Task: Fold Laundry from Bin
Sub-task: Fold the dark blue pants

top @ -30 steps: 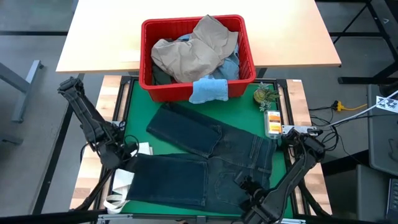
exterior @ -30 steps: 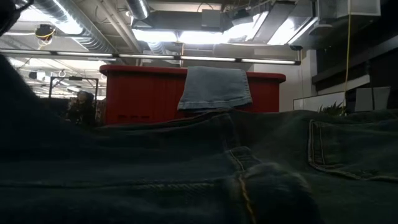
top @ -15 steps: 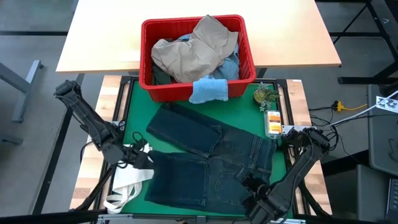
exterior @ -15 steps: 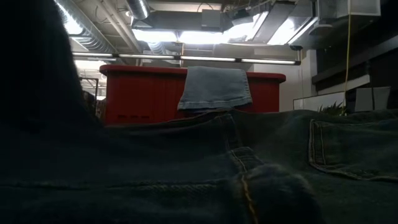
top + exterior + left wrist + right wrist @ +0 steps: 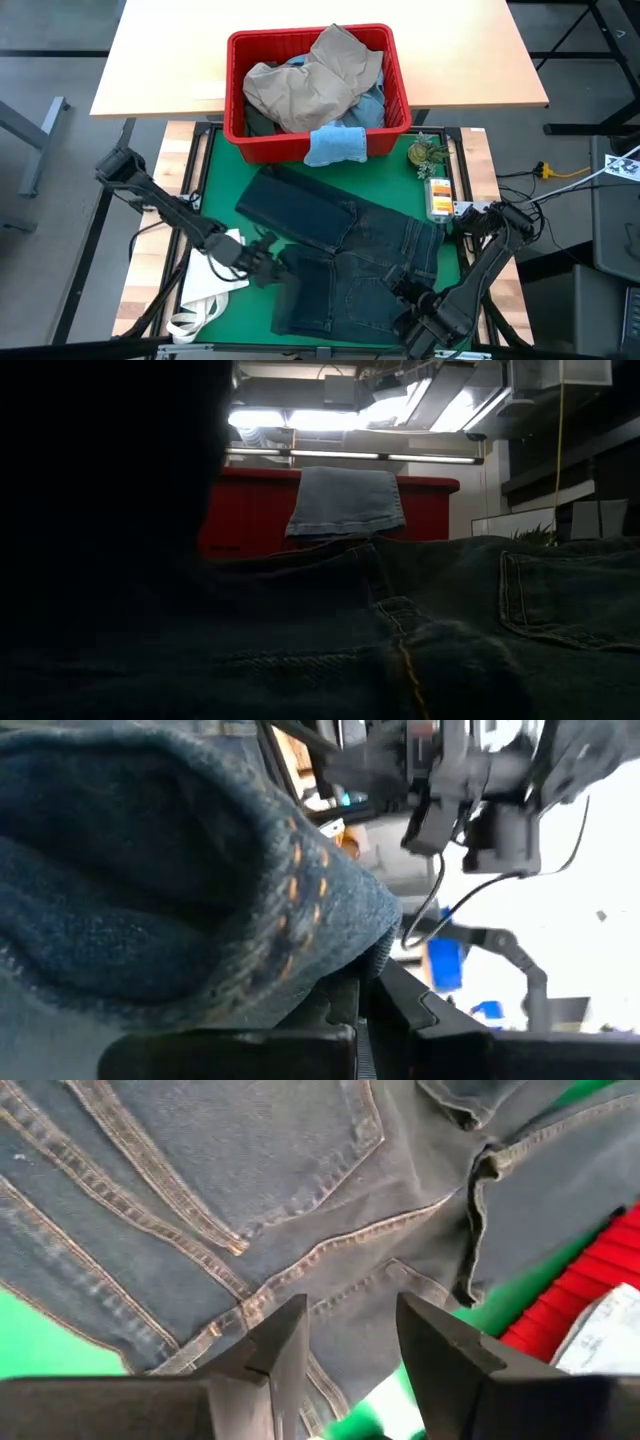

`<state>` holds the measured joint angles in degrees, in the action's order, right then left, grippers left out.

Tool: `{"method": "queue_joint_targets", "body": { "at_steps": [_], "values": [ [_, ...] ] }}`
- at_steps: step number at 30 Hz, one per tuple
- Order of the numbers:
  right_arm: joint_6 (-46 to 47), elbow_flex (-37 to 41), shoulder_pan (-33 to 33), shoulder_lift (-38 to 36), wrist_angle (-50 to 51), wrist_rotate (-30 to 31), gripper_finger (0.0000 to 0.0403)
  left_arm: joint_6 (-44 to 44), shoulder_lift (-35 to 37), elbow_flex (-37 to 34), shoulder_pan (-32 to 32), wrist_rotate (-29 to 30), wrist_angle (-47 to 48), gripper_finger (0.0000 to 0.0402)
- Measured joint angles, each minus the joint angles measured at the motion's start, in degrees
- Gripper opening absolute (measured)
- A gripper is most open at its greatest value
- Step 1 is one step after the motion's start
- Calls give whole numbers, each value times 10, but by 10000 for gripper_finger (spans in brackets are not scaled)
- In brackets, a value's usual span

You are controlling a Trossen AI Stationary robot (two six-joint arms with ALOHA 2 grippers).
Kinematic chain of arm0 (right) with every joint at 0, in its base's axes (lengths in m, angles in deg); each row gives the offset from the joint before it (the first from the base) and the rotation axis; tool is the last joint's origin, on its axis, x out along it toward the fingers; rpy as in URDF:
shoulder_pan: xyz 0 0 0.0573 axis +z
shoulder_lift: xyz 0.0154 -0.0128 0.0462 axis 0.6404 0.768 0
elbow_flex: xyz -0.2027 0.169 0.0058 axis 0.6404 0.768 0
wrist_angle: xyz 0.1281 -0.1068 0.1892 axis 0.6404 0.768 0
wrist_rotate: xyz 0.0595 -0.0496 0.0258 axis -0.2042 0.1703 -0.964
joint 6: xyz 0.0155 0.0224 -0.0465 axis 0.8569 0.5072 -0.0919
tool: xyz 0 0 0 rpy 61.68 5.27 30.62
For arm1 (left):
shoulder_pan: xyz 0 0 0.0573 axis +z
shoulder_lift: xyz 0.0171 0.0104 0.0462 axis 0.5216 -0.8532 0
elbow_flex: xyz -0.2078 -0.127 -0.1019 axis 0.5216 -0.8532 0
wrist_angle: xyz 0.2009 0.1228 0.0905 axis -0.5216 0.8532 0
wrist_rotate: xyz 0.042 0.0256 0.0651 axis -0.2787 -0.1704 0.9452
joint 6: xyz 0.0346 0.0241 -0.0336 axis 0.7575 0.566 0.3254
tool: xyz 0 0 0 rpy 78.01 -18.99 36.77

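Denim hem pinched by left gripper [image 5: 268, 268], green mat [image 5: 225, 190] bare beside

- We saw dark jeans [image 5: 345, 255] spread on the mat, one leg partly folded over.
- The red bin [image 5: 236, 90] held heaped laundry [image 5: 305, 85]; a blue cloth [image 5: 335, 146] draped its rim.

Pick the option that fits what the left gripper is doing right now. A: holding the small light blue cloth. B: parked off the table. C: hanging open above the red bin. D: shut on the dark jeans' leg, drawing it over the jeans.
D: the left gripper is clamped on the hem of the dark jeans, clear of the red bin.
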<state>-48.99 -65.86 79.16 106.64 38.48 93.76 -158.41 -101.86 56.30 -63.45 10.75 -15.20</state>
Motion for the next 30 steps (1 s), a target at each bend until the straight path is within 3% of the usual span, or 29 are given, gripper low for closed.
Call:
{"method": "queue_joint_targets", "body": {
  "at_steps": [16, 30],
  "values": [
    [0, 0, 0, -13, 12, 5, 154, 175, -260, 276, 77, -83, 0, 0],
    [0, 0, 0, -49, 13, 4, 154, 179, -414, 409, 108, -108, 0, 2]
  ]
}}
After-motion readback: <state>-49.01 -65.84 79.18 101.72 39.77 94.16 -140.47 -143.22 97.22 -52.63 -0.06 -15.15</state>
